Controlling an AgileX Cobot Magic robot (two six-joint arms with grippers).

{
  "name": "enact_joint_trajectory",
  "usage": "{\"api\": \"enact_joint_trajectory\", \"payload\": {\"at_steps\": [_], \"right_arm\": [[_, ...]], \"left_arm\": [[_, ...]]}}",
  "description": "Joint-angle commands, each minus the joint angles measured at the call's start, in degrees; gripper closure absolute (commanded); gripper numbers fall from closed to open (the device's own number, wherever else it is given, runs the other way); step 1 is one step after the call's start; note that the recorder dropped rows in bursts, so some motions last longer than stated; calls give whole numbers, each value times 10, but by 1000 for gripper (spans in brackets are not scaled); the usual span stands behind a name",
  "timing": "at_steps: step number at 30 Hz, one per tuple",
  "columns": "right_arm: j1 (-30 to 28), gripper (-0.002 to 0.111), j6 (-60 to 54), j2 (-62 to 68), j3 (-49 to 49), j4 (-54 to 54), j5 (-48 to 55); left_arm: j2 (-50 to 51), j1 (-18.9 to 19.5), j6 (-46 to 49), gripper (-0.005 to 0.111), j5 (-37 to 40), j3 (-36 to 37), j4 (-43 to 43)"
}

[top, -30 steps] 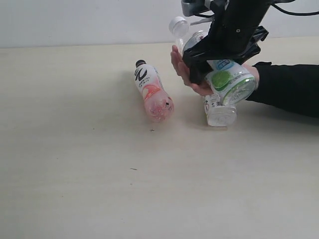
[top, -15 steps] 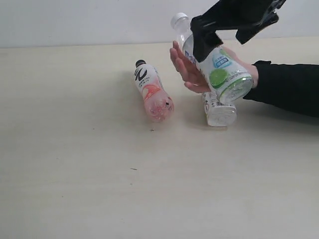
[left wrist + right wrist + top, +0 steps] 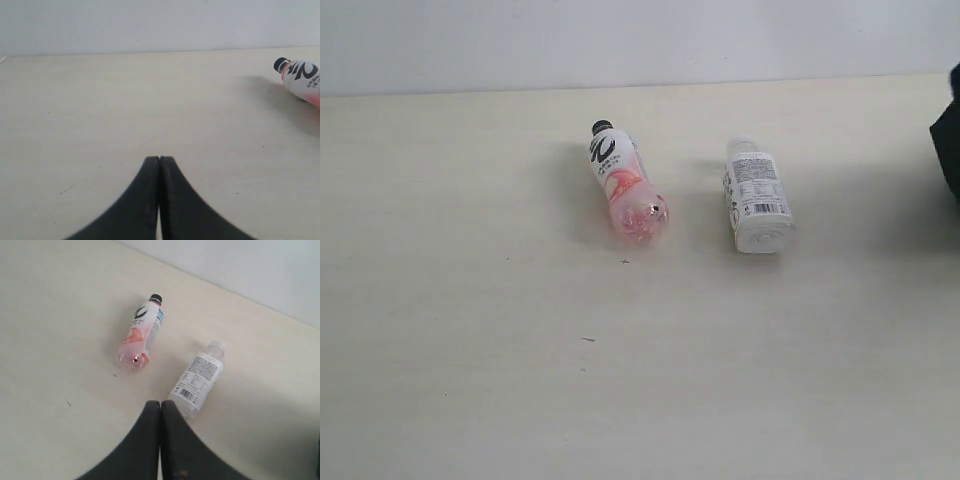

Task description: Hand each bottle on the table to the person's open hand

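Two bottles lie on their sides on the pale table. The pink-and-white one with a black cap is left of the clear one with a small white label. Both also show in the right wrist view, the pink bottle and the white-label bottle. My right gripper is shut and empty, raised high above the table. My left gripper is shut and empty over bare table, with the pink bottle far off at the edge. The person's hand is out of view.
A dark shape pokes in at the right edge of the exterior view; I cannot tell what it is. A pale wall runs behind the table's far edge. A few tiny dark specks dot the tabletop.
The person's hand with the green-lime bottle has left the exterior view. My right arm has pulled out of that view, and its jaws have closed empty.
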Motion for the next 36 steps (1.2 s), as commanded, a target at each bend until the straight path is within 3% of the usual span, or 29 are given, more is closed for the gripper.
{"api": "enact_joint_trajectory", "payload": {"at_steps": [1,6,10,25,36], "right_arm": [[-1,108,-32,-150,141,9,-99],[-1,108,-34,-258,284,4,-240],[-1,108,-19,-271,373,6,-353],[5,108,-20,-358,527,61,-457],[5,108,-20,-438,529,61,-462]], "left_arm": [[-3,-2,-2,104,-2,0,0],[-3,-2,-2,104,-2,0,0],[-3,-2,-2,104,-2,0,0],[-3,-2,-2,104,-2,0,0],[-3,-2,-2,104,-2,0,0]]}}
